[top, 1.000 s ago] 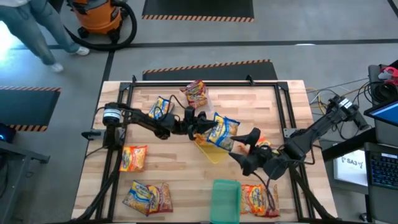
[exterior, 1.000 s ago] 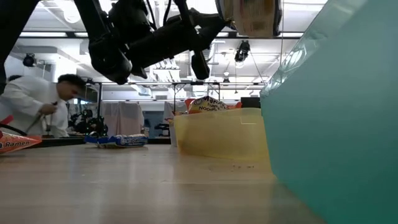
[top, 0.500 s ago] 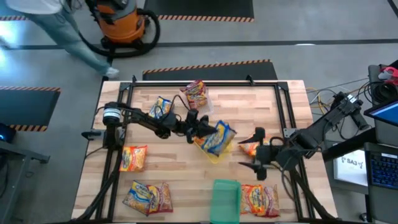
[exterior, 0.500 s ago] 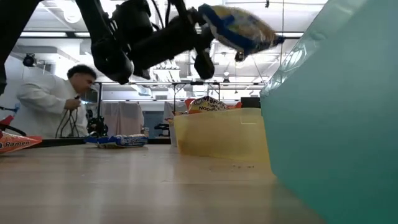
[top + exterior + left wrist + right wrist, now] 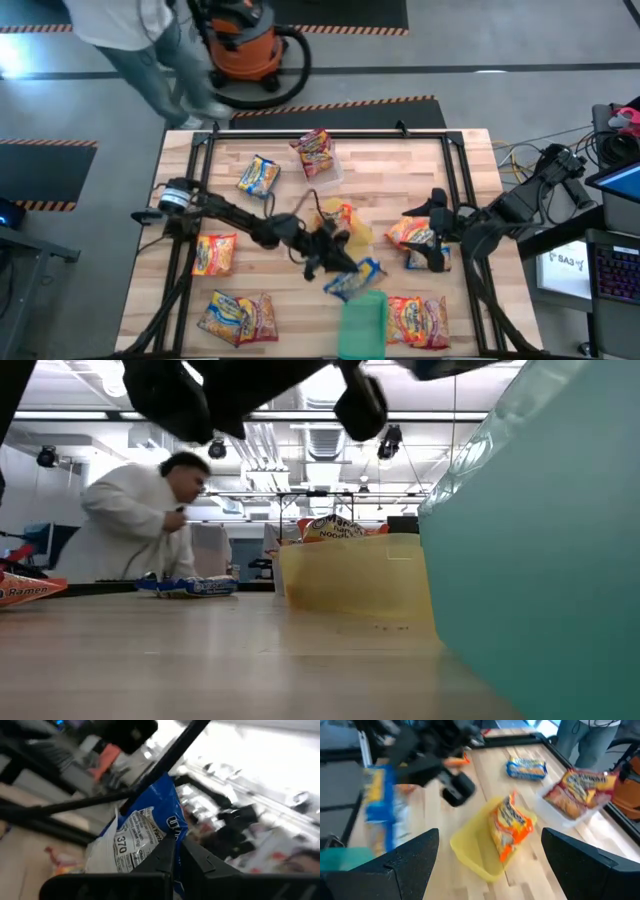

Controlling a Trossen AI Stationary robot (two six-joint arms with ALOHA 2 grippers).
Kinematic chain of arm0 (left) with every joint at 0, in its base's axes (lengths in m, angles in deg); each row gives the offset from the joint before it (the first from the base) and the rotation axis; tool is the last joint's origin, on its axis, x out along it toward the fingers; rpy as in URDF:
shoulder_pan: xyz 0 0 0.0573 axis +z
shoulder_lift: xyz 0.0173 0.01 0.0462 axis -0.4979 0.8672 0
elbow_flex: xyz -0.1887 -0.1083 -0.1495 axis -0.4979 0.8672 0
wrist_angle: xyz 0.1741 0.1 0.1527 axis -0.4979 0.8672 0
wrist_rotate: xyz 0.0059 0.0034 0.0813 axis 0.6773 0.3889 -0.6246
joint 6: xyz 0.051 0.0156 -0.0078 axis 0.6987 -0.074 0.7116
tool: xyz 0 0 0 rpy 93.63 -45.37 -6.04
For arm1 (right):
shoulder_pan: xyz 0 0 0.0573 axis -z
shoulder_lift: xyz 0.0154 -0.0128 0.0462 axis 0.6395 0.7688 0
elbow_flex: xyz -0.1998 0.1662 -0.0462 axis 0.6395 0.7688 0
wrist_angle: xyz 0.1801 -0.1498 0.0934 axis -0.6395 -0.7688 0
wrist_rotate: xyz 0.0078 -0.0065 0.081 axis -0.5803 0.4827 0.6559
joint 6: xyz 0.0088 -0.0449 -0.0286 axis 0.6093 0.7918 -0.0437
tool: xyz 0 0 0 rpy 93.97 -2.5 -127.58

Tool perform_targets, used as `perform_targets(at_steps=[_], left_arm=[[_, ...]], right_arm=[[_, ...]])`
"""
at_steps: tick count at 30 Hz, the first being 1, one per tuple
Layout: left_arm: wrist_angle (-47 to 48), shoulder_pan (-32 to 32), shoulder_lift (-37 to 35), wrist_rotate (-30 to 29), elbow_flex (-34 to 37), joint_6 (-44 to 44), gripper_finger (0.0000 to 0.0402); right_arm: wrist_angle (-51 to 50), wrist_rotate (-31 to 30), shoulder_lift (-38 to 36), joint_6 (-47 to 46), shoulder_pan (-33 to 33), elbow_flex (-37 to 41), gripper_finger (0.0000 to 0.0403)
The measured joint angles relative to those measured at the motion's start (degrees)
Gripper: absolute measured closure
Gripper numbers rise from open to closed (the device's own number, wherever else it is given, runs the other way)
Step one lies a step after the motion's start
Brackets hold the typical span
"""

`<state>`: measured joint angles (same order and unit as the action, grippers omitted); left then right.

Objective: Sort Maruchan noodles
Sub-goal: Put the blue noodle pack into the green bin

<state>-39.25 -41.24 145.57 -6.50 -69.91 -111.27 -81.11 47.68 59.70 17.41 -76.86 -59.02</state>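
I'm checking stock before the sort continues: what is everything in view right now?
Blue-and-yellow crinkly noodle packets: three; one near the person's edge, one at the opposite edge, one in the left gripper.
Orange noodle packets: three; table's left, in the yellow tray, beside the right gripper.
Red noodle packets: about three; on the clear tray, at the opposite edge.
Clear plastic tray, yellow plastic tray, green plastic tray: one each.
Wooden table: one.
Orange vacuum: one, on the floor.
Person: one, by the vacuum.
Left gripper: shut on a blue packet.
Right gripper: open.
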Motion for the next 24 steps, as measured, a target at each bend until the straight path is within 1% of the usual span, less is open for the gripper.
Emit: perform_targets(at_steps=[4, 7, 11, 18, 24], left_arm=[[10.3, -2.3, 0.0, -7.1, -2.7, 4.6, 0.0401], [12.4, -3.3, 0.0, -8.9, -2.8, 4.9, 0.0401], [12.5, -4.6, 0.0, -9.0, -2.6, 5.0, 0.0401], [16.7, -6.6, 0.0, -8.1, -3.2, 5.4, 0.0401], [18.9, -6.7, 0.1, -7.0, -3.3, 6.5, 0.0401]], right_arm=[[-2.6, 0.0, 1.0, -1.4, 0.0, 0.0, 0.0062], [-3.0, 0.0, 1.7, -1.1, 0.0, 0.0, 0.0062], [-2.9, 0.0, 2.8, -0.9, 0.0, 0.0, 0.0062], [-2.9, 0.0, 5.0, -0.9, 0.0, 0.0, 0.0062], [-2.9, 0.0, 7.4, -0.9, 0.0, 0.0, 0.0062]])
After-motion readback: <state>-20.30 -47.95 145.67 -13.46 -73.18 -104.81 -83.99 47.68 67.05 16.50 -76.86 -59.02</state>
